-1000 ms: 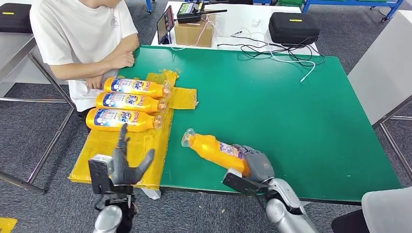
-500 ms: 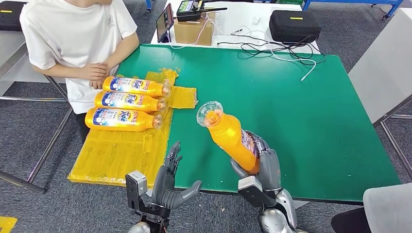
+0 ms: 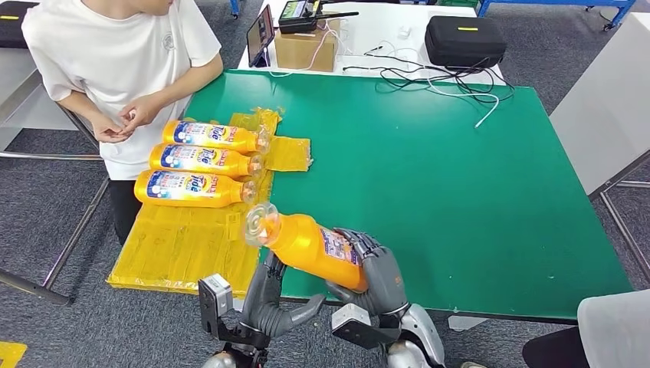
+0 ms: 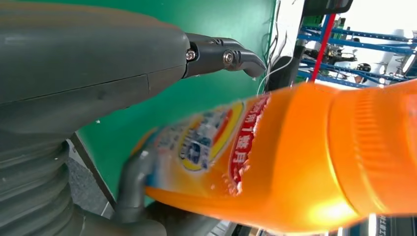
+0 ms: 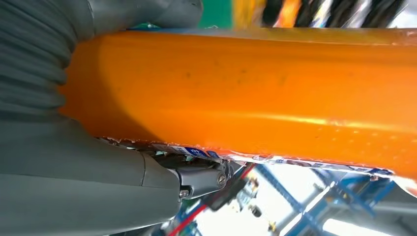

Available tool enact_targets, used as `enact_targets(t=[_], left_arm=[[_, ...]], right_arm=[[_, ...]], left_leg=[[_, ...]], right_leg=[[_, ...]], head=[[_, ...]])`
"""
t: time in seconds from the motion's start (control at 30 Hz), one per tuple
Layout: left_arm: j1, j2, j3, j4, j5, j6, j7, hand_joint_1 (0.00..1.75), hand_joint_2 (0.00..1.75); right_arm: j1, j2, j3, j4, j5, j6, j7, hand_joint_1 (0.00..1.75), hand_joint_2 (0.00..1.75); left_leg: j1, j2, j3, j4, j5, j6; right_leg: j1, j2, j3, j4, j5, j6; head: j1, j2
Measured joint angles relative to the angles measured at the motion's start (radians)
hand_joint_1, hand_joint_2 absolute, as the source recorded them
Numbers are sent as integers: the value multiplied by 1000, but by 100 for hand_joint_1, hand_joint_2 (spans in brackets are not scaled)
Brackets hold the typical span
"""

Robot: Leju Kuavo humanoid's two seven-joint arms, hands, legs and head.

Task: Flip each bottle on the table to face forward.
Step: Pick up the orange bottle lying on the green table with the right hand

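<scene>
We see the right robot hand [image 3: 373,270] gripping the base end of an orange detergent bottle [image 3: 310,244], its fingers wrapped round the labelled body. The bottle is held clear of the green worktop [image 3: 460,184], above the near edge, lying nearly level with its clear cap [image 3: 257,224] pointing toward the robot's left. Half a second earlier we saw the same bottle tipped steeply upward, cap toward the far side; a full second earlier it lay on the worktop with the cap to the left.

The left robot hand [image 3: 272,295] sits just under the bottle's neck end, palm facing right, fingers spread and thumb out, holding nothing; whether it touches the bottle we cannot tell. A second ago it stood farther left, over the yellow mat [image 3: 184,245]. In the left wrist view the bottle [image 4: 275,162] crosses close in front of the thumb, label visible; in the right wrist view its orange body [image 5: 246,93] lies against the hand.

Three further orange bottles [image 3: 203,162] lie side by side on the yellow mat, labels up, caps toward the worktop's middle, where they were before. A person in a white shirt [image 3: 115,54] stands at the far left corner, hands together now rather than resting on the worktop edge.
</scene>
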Motion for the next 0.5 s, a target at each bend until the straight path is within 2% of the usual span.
enact_targets(t=[0.23, 0.5], left_arm=[[-5, 0, 5, -27, 34, -31, 21, 0, 175], [-5, 0, 13, -32, 37, -32, 25, 0, 175]], right_arm=[[-26, 18, 127, 59, 36, -11, 5, 175, 175], [-63, 18, 183, 95, 23, -12, 4, 175, 175]], left_leg=[[0, 0, 0, 0, 0, 0], [0, 0, 0, 0, 0, 0]], right_leg=[[0, 0, 0, 0, 0, 0], [0, 0, 0, 0, 0, 0]], head=[[0, 0], [0, 0]])
